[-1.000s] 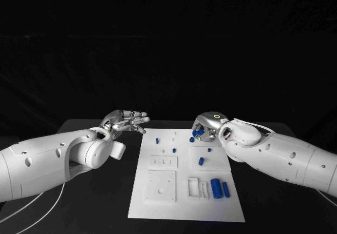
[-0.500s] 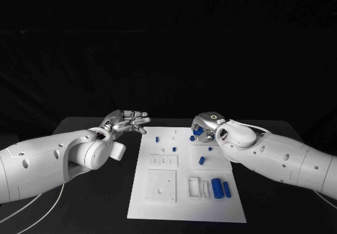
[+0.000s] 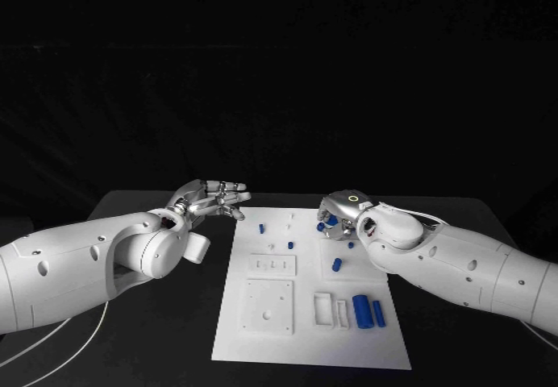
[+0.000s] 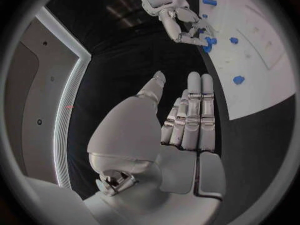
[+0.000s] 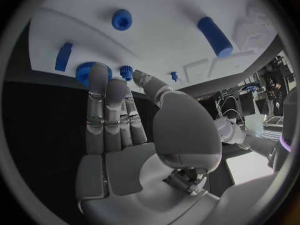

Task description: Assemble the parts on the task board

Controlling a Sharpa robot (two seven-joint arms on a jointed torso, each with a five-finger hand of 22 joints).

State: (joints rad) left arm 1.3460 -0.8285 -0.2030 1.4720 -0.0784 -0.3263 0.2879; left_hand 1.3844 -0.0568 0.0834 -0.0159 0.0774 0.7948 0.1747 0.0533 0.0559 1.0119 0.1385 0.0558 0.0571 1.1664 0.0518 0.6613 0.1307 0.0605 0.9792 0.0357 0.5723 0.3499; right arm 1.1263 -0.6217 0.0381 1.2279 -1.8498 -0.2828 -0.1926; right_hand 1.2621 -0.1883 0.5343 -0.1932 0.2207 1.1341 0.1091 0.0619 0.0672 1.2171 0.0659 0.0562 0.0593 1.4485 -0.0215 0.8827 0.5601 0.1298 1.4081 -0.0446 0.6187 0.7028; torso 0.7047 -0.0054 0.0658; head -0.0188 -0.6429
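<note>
Compared with a second ago, the right hand (image 3: 339, 216) has slid a bit toward the near-left over the far right part of the task board (image 3: 310, 355), and its forearm now covers more of the board's right edge. Left hand (image 3: 213, 200) hasn't budged.

Right hand first: in the right wrist view its fingers (image 5: 103, 110) are curled in toward the thumb and side by side, tips right at a blue round part (image 5: 83, 73) and a smaller blue knob (image 5: 127, 71) on the board's far edge. Whether it's actually pinching either one, I can't tell; the fingertips cover the contact spot. From the head view there's blue peeking out under the hand, that's all.

Left hand is released, palm turned sideways and down, fingers (image 4: 197, 110) extended, hovering over the black table (image 3: 163, 322) just left of the board's far left corner. Nothing in it.

On the board: a small blue peg (image 3: 263, 226) stands near the far left, a blue piece (image 3: 336, 264) lies in the middle right, and two blue cylinders (image 3: 362, 310) lie side by side at the near right, next to a white slotted block (image 3: 320, 309). A white square plate (image 3: 268, 306) sits near left.
</note>
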